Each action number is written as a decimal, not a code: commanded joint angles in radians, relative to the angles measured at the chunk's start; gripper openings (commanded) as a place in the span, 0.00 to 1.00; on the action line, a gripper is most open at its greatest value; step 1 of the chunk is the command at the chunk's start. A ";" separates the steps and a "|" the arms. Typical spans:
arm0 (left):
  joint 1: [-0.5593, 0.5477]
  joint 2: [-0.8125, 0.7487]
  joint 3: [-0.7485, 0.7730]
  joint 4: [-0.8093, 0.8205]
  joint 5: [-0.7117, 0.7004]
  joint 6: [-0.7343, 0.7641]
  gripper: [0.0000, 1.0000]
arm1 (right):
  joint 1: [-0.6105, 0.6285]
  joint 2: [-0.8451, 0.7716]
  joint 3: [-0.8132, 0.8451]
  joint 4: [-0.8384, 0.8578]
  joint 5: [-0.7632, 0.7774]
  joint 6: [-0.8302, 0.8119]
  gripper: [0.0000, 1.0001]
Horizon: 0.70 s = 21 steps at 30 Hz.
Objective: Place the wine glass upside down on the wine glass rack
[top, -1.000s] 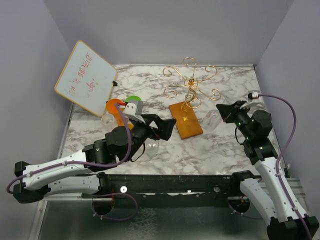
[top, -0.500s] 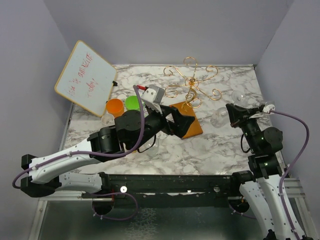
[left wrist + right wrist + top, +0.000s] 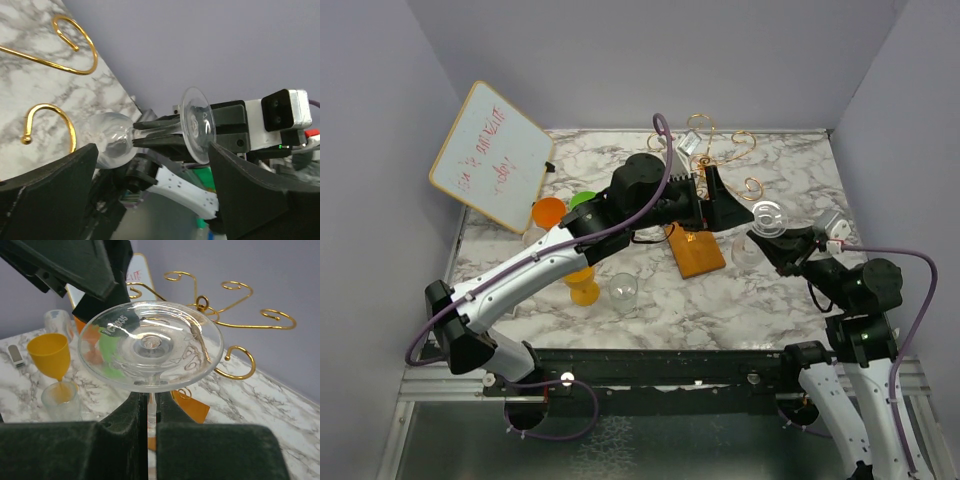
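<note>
Left arm (image 3: 570, 245) reached rack (image 3: 695, 258), right end effector (image 3: 148, 407) gripping wine glass (image 3: 150, 345)

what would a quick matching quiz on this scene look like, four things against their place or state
Things:
1. wine glass
2. yellow goblet
3. white board
4. left pincer

Place or state:
a. open, beside the gold curls of the rack
b. gripped by its stem in the right pincer
c. upright on the table
d. leaning at the far left, red writing on it

Pairs: 1-b, 2-c, 3-d, 4-a
</note>
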State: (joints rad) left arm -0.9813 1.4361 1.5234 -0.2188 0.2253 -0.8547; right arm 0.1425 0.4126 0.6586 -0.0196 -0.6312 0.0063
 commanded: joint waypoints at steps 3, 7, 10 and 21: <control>0.022 0.036 0.018 0.120 0.229 -0.205 0.76 | -0.001 0.024 0.067 -0.065 -0.188 -0.118 0.01; 0.026 0.074 0.021 0.153 0.294 -0.279 0.56 | -0.001 0.039 0.097 -0.110 -0.232 -0.154 0.01; 0.026 0.090 0.023 0.159 0.317 -0.301 0.42 | -0.001 0.048 0.100 -0.110 -0.239 -0.157 0.01; 0.034 0.050 -0.045 0.286 0.345 -0.422 0.00 | -0.001 -0.003 0.057 -0.059 -0.212 -0.073 0.30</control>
State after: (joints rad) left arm -0.9489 1.5265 1.5173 -0.0532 0.5194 -1.1763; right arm 0.1417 0.4492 0.7277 -0.1307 -0.8532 -0.1177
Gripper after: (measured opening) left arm 0.026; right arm 0.197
